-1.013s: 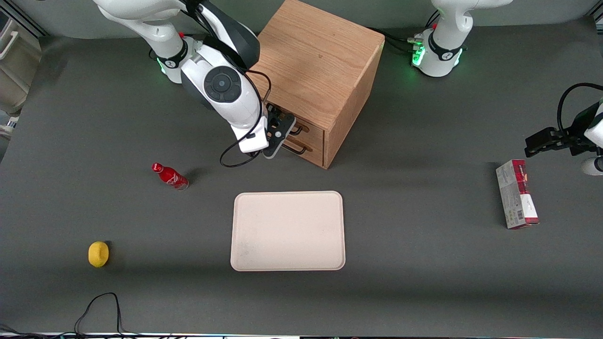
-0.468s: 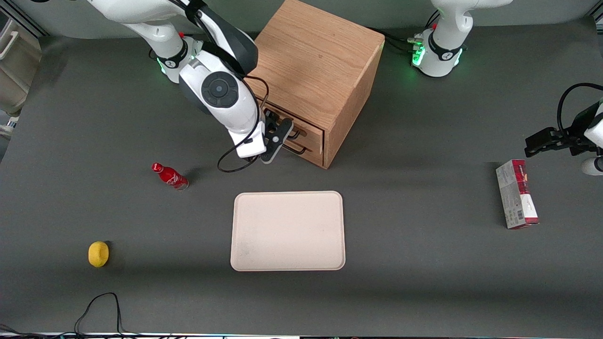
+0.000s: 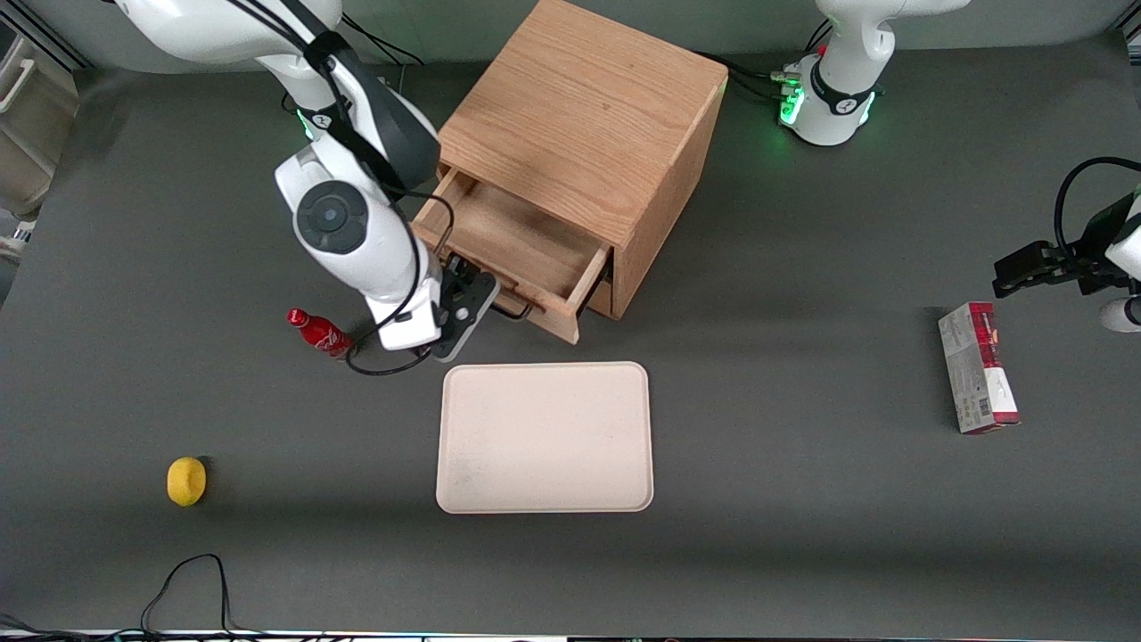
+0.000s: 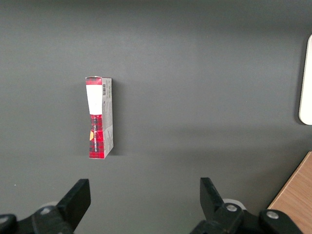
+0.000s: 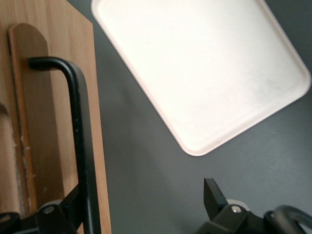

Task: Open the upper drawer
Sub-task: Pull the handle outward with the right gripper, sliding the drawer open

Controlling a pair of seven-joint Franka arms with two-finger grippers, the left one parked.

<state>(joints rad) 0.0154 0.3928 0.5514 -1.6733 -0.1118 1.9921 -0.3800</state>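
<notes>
Your gripper (image 3: pixel 472 299) sits spread wide at the black handle (image 5: pixel 80 141), one finger touching it, unclamped; the upper drawer (image 3: pixel 513 245) juts from the cabinet (image 3: pixel 588 107) toward seven o'clock.

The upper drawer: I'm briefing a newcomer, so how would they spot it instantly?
Find the oak-grain cabinet farthest from the front camera. The upper drawer juts from its front, pulled open, pale inside showing, with the gripper at its black handle. The lower drawer is hidden beneath it.
</notes>
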